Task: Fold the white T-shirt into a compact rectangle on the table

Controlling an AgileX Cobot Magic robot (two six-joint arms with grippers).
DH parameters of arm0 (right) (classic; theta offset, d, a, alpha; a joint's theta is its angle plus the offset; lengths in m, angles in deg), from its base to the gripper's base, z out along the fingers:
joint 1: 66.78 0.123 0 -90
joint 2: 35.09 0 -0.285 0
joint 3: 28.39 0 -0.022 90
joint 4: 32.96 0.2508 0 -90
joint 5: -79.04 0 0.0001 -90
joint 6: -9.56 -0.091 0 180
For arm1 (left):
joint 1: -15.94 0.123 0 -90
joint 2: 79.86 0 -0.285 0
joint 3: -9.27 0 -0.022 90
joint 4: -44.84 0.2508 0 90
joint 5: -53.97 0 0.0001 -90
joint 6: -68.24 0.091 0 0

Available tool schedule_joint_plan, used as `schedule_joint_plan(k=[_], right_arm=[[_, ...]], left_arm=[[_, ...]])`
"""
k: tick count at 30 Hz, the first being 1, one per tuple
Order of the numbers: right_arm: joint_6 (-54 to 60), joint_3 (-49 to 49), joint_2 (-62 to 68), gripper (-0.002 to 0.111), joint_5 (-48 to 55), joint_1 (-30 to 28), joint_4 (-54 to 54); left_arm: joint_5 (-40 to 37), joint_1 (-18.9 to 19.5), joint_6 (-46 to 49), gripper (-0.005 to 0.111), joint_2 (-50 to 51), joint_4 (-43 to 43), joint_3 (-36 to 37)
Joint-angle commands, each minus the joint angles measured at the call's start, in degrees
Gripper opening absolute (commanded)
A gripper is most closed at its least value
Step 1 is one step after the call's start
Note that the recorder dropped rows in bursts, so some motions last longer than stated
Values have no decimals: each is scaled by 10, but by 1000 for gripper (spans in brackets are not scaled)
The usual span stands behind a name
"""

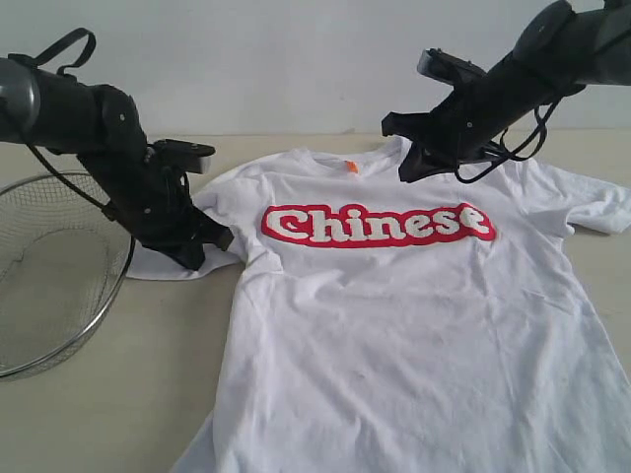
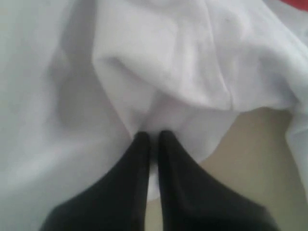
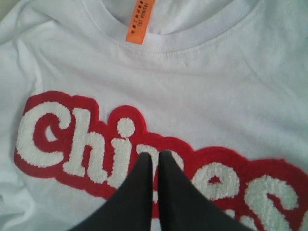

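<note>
The white T-shirt [image 1: 394, 325] lies face up on the table [image 1: 128, 394], its red "Chinese" print [image 1: 378, 225] and orange neck tag [image 1: 352, 167] showing. My left gripper [image 1: 202, 251] is down at the shirt's left sleeve. In the left wrist view it [image 2: 153, 135] is shut on the white T-shirt [image 2: 168, 62], whose wrinkles run in to the fingertips. My right gripper [image 1: 409, 169] hangs over the shirt's right shoulder. Seen from the right wrist it [image 3: 155, 155] is shut and holds nothing, above the print [image 3: 72, 139], with the neck tag [image 3: 139, 21] beyond.
A round wire-mesh basket [image 1: 39, 256] stands at the left edge, close beside the left arm. Bare table [image 2: 250, 159] shows beside the pinched sleeve. The shirt's hem runs out of view at the front.
</note>
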Motion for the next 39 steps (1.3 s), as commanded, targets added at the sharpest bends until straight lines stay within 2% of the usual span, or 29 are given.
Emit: schedule_joint_plan(k=[1,7,14,23,27,29,31,34,36,39], right_arm=[[4,2,-8,0,3,0,2],[8,2,-8,0,5,0,2],[7,2,-8,0,7,0,2],[10,2,-8,0,9,0,2],[10,2,-8,0,7,0,2],[10,2,-8,0,7,0,2],[10,2,-8,0,7,0,2],[10,2,-8,0,9,0,2],[10,2,-8,0,11,0,2],[10,2,-8,0,11,0,2]], left_arm=[[2,-1,-31,5,5,48,2],[4,3,-71,5,5,100,2],[-4,4,-133,5,5,200,2],[-27,39,-148,5,5,201,-31],[-33,42,-148,5,5,199,-53],[-30,42,-148,5,5,181,-66],[-30,41,-128,5,5,127,-82],[-54,41,-29,5,4,3,-101],[-74,41,14,5,3,-45,-107],[-84,41,6,5,-7,-19,-108]])
